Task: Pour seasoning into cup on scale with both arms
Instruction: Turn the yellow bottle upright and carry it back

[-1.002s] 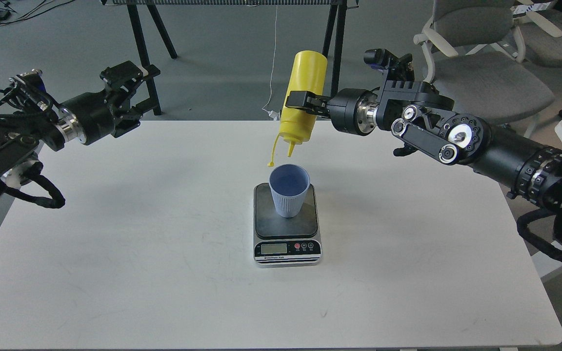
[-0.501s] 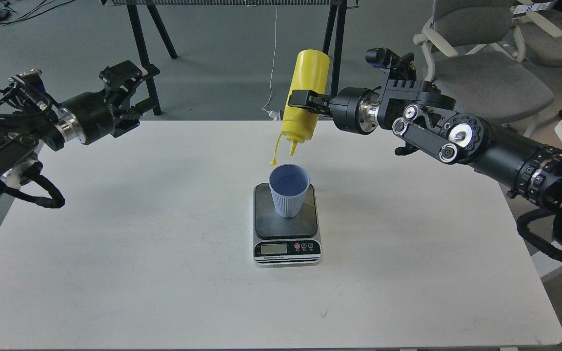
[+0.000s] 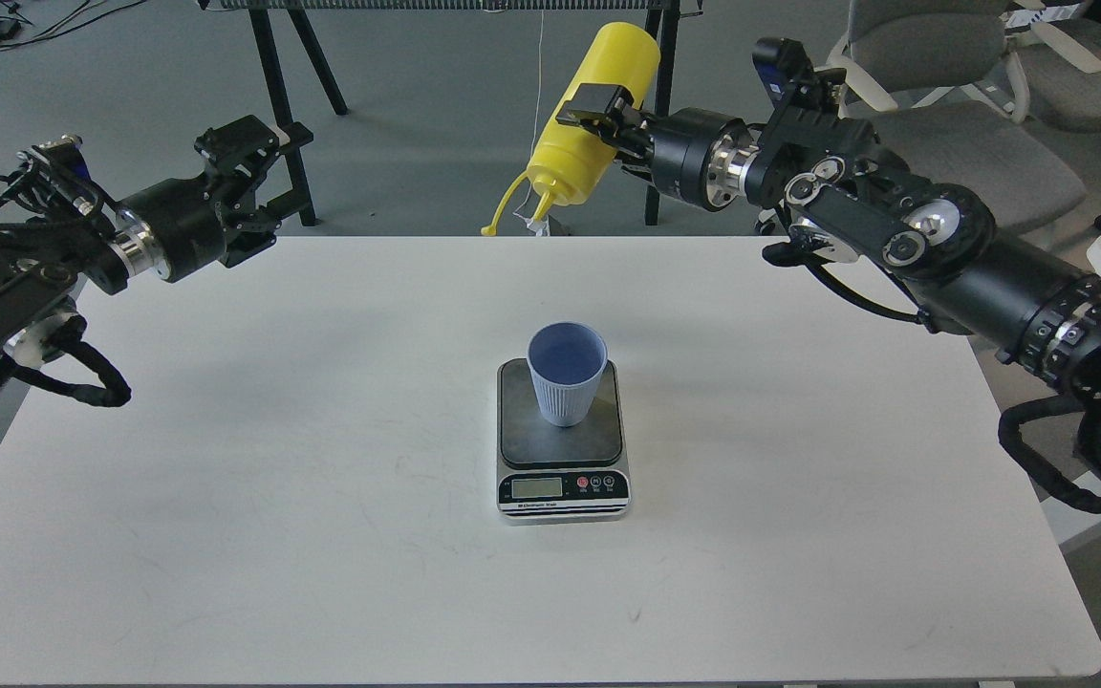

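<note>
The light-blue ribbed cup [image 3: 566, 375] stands upright on the dark plate of the silver scale [image 3: 562, 441] at the table's middle. My right gripper [image 3: 596, 107] is shut on the yellow seasoning bottle [image 3: 592, 122] and holds it high above the table's far edge, tilted with the nozzle down-left and its cap strap dangling. The bottle is well above and behind the cup. My left gripper [image 3: 249, 153] hangs over the table's far left corner, empty, its fingers apart.
The white table [image 3: 226, 478] holds only the scale and cup. Black stand legs [image 3: 297, 86] rise behind the table. Grey office chairs [image 3: 952, 115] stand at the back right.
My right gripper has lifted the bottle up and away from over the cup and tilted it more sideways, nozzle swinging left. The left arm has not moved.
</note>
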